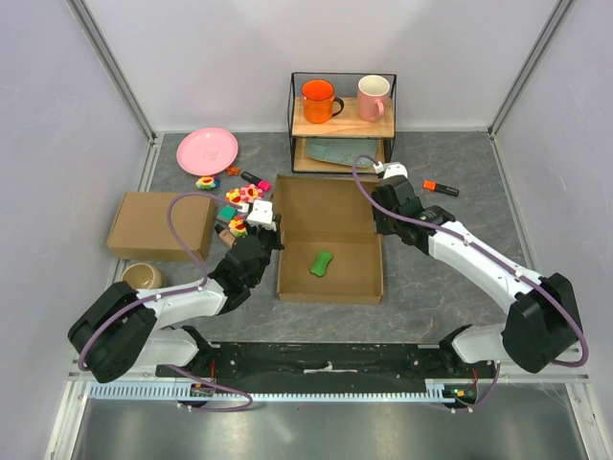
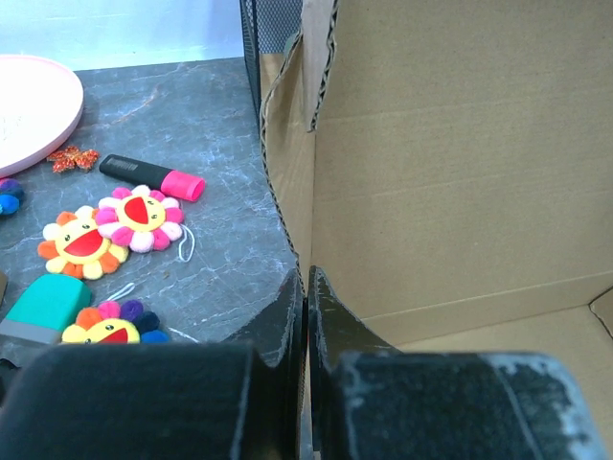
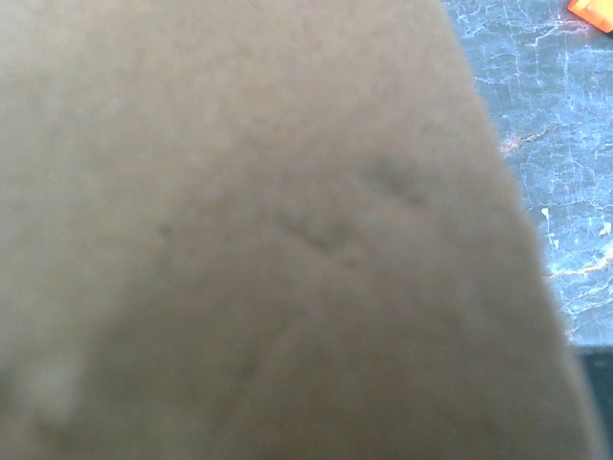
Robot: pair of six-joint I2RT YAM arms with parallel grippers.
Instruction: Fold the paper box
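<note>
Mid-frame in the top view the paper box (image 1: 335,216) sits open on the table (image 1: 450,268), left pincer (image 2: 305,287) clamped on its left wall, right pincer (image 1: 381,196) at its right edge, grip impossible to tell; the step looks like raising the side walls, and the next move calls for a firm hold on the right.

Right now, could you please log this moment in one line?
left pincer shut on paper box wall; right pincer at box, state unclear

Matt corrugated paper box (image 1: 326,203); stone-look table (image 1: 426,305)
</note>
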